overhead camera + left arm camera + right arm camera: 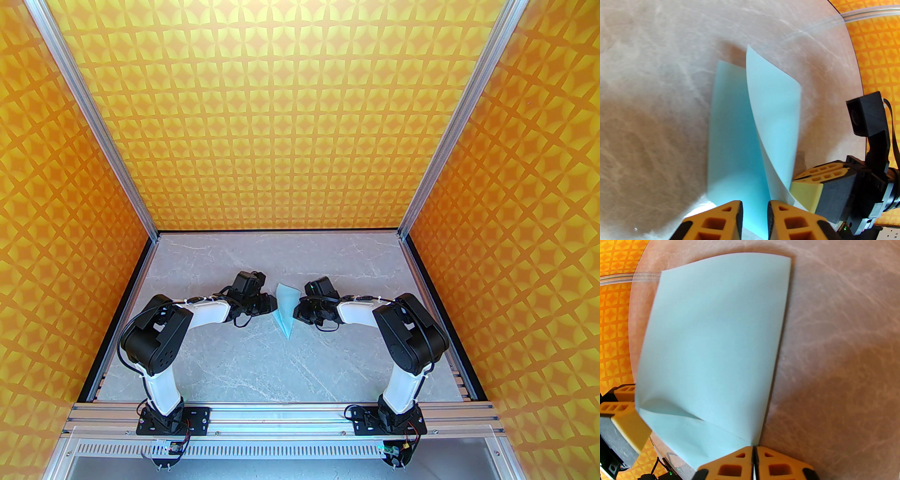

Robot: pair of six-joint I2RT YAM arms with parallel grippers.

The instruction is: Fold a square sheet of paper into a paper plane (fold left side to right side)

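Note:
The light-blue sheet of paper (286,304) sits mid-table between both grippers, folded into a narrow pointed paper plane shape with its tip toward the arms. One flap (773,105) stands raised off the lower layer (731,140). My right gripper (754,449) is shut on the raised flap's edge (712,333); it also appears in the left wrist view (795,184). My left gripper (754,211) has its jaws a small gap apart, with the blue lower layer showing in that gap. In the top view the left gripper (273,304) and right gripper (296,311) flank the paper.
The grey marble tabletop (234,365) stretches around the paper. Orange patterned walls (300,117) with aluminium frame posts enclose the back and sides. The left gripper's fingers (628,408) sit close beside the flap at the lower left of the right wrist view.

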